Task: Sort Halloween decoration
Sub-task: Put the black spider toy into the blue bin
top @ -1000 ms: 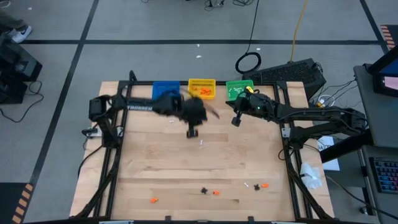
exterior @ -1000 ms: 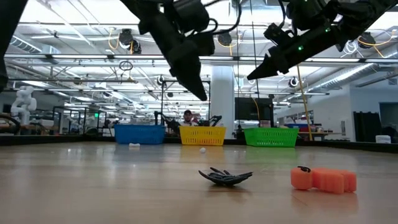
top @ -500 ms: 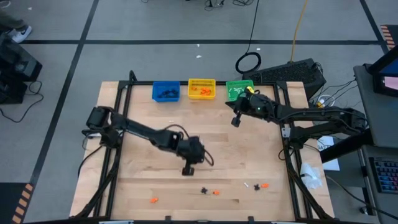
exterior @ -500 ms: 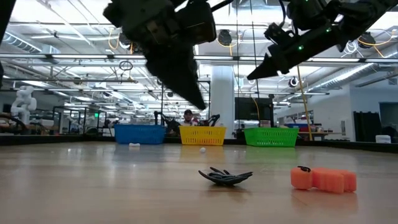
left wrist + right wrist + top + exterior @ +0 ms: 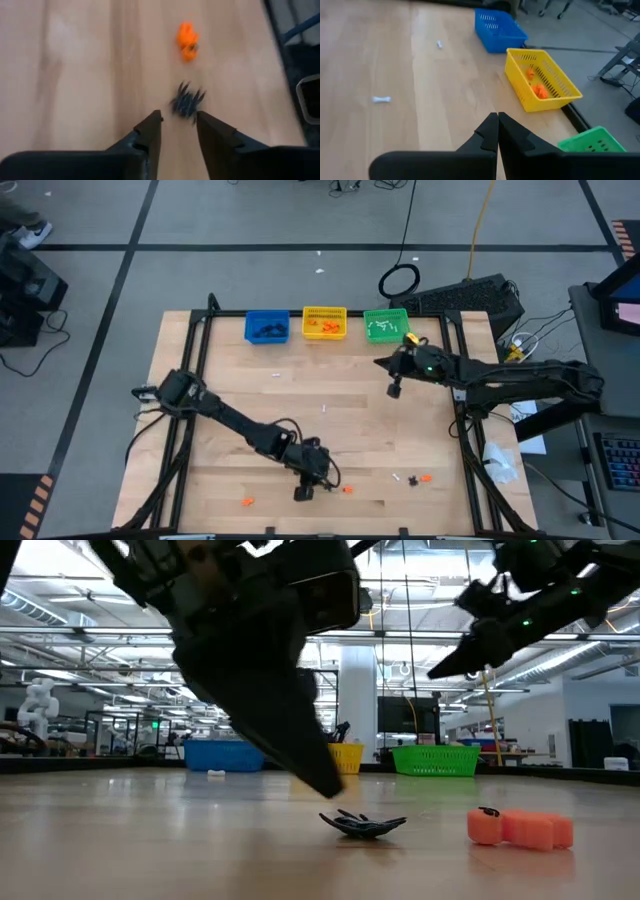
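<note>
Near edge of tabletop (image 5: 230, 430): left pincer (image 5: 303, 493) hung low over the wood, its two fingers (image 5: 150, 131) parted with nothing between them, a black spidery trinket (image 5: 186, 102) just ahead of the tips.
Left wrist view only: an orange trinket (image 5: 187, 39) lay a little beyond the spider; both were blurred.
Low view only: the black trinket (image 5: 362, 824) lay flat on the wood, with orange pieces (image 5: 520, 829) beside it and apart from it; the left arm's dark bulk hid part of the yellow bin.
High view only: more small trinkets were scattered along the near edge, too small to sort by kind.
Left arm pose: stretched diagonally from its base at the left rail toward the near middle.
Right pincer (image 5: 395, 390): clenched on nothing, raised above the tabletop near the green bin (image 5: 385, 325).
Right wrist view only: orange pieces inside the yellow bin (image 5: 542, 80), the blue bin (image 5: 499, 30) beyond, two white bits on the wood.
Cut off: the green bin in the right wrist view.
</note>
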`<state>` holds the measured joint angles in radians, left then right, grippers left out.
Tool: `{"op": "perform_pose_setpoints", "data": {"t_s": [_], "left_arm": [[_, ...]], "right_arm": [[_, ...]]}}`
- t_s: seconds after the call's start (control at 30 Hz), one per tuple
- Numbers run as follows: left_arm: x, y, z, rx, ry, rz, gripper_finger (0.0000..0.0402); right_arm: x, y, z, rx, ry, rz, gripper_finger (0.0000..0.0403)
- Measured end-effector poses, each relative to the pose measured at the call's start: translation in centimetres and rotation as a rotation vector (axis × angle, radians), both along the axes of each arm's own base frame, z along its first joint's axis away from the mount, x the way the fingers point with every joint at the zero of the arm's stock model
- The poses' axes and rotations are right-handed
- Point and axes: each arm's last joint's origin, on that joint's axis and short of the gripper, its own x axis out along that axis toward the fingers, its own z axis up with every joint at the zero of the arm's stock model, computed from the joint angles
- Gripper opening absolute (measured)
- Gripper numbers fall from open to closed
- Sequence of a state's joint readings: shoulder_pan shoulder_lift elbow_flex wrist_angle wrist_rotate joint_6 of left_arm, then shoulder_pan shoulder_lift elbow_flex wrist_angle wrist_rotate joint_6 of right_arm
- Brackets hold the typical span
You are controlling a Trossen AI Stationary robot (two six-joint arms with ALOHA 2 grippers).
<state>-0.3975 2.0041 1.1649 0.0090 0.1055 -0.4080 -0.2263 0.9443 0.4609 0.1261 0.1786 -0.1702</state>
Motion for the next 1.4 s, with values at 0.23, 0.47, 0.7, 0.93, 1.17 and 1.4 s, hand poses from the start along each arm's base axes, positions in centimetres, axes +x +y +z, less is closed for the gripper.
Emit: {"op": "perform_pose_setpoints", "data": {"t_s": [0.23, 0.47, 0.7, 0.93, 1.17, 1.4], "left_arm": [[0.5, -0.7, -1.4, -0.063, 0.012, 0.046, 0.0171], [0.8, -0.8, -2.0, -0.058, -0.003, 0.055, 0.0180], [0.9, -1.1, -3.0, -0.009, -0.004, 0.033, 0.0180], [0.9, -1.1, -3.6, 0.100, -0.018, -0.037, 0.0180], [0.7, -1.1, -3.8, 0.153, -0.016, -0.077, 0.0180], [0.6, -1.0, -4.0, 0.178, -0.002, -0.064, 0.0167]], "right_arm": [[-2.0, 0.7, 0.8, 0.028, -0.129, 0.039, 0.0000], [-2.5, 0.8, 0.6, 0.010, -0.130, 0.045, 0.0000], [-2.5, 0.8, 0.7, 0.005, -0.134, 0.047, 0.0000], [-2.5, 0.8, 0.7, 0.010, -0.136, 0.044, 0.0000], [-2.4, 0.8, 0.7, 0.026, -0.143, 0.039, 0.0000], [-2.4, 0.8, 0.7, 0.030, -0.144, 0.038, 0.0000]]}}
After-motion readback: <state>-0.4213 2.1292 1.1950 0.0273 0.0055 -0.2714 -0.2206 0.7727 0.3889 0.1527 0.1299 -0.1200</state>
